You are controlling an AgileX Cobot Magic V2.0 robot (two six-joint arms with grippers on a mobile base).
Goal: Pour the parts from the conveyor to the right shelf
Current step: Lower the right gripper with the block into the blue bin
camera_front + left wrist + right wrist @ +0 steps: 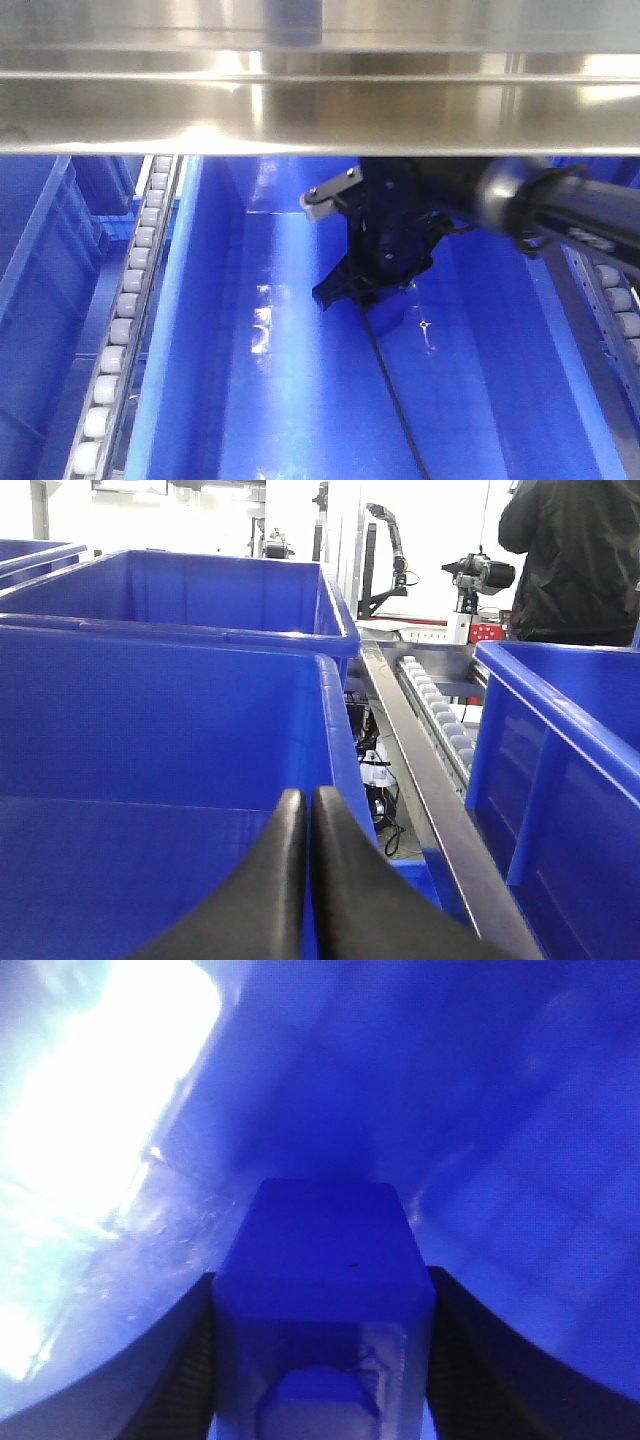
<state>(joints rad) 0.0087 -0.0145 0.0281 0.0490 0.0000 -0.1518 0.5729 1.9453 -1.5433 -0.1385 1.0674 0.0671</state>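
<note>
My right gripper (362, 292) reaches down into a large blue bin (290, 400), tilted toward its floor. It is shut on a small blue box (388, 312). In the right wrist view the small blue box (325, 1250) fills the gap between the two black fingers (190, 1360), with the bin's glossy floor behind it. I see no loose parts in any view. My left gripper (308, 800) is shut and empty, held over the inside of a large blue bin (160, 730). It does not show in the front view.
A steel shelf beam (320, 100) crosses the top of the front view. Roller tracks flank the bin on the left (130, 300) and right (615, 300). The left wrist view shows more blue bins (570, 740), a roller conveyor (440, 710) and a person (580, 560).
</note>
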